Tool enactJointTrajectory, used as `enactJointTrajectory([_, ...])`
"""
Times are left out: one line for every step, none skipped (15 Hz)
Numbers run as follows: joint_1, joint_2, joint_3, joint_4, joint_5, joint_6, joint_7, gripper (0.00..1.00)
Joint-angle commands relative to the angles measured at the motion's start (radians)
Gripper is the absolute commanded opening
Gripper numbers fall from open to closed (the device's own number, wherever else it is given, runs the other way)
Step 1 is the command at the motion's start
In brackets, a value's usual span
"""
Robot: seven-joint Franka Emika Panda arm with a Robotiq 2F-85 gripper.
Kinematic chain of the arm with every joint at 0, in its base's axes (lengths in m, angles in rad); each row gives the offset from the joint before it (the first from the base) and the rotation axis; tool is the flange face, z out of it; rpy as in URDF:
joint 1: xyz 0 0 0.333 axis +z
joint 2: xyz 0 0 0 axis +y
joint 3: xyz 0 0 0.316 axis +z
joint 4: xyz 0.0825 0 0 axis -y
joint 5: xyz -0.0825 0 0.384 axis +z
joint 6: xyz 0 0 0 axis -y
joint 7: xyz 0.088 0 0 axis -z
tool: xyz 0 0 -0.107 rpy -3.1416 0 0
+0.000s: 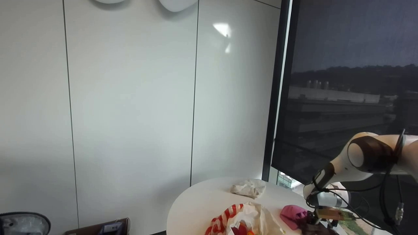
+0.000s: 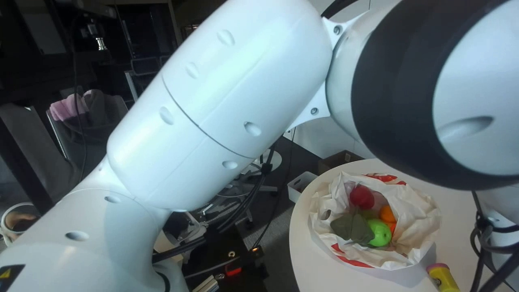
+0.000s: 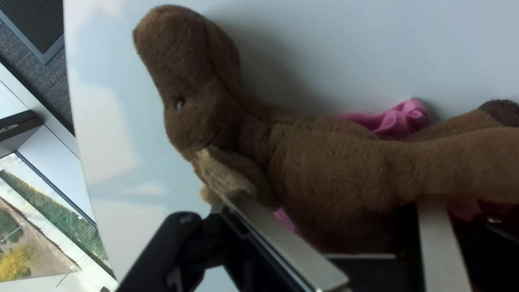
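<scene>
A brown plush animal with a long snout and tan ears lies on the white table, filling the middle of the wrist view. My gripper has its fingers spread wide, with the plush's body between them. The left finger reaches the tan ear; the right finger meets the body's lower edge. Whether both press on it I cannot tell. Pink fabric shows behind the plush. In an exterior view, the gripper is small beside the pink cloth, with the dark plush below.
A white and red plastic bag holding a green apple and other coloured items stands on the round table. A crumpled whitish cloth lies farther back. Near the bag is a yellow tub. A window borders the table.
</scene>
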Motion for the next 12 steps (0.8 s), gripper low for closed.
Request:
enactJointTrajectory([-0.008,0.013,0.007,0.049,0.021,-0.058,-0.031,0.44])
enactJointTrajectory([-0.009,0.004,0.01,0.045,0.021,-0.067,-0.036,0.37])
enactJointTrajectory([-0.006,-0.008,0.007,0.041,0.014,-0.085,-0.045,0.3])
enactJointTrajectory([-0.001,-0.022,0.001,0.034,0.007,-0.105,-0.05,0.22])
enactJointTrajectory([-0.001,-0.037,0.001,0.026,0.005,-0.121,-0.062,0.16])
enactJointTrajectory([-0.001,-0.066,0.002,0.004,0.002,-0.131,-0.079,0.09])
enactJointTrajectory([0.007,-0.092,-0.006,-0.019,-0.004,-0.123,-0.083,0.09])
enactJointTrajectory([0.009,-0.123,-0.006,-0.045,-0.005,-0.114,-0.095,0.08])
enactJointTrajectory([0.015,-0.163,-0.008,-0.084,-0.01,-0.081,-0.105,0.11])
enactJointTrajectory([0.019,-0.205,-0.005,-0.125,-0.012,-0.047,-0.12,0.09])
enactJointTrajectory([0.019,-0.241,0.002,-0.158,-0.012,-0.021,-0.138,0.09])
enactJointTrajectory([0.018,-0.284,0.014,-0.199,-0.01,0.005,-0.164,0.1])
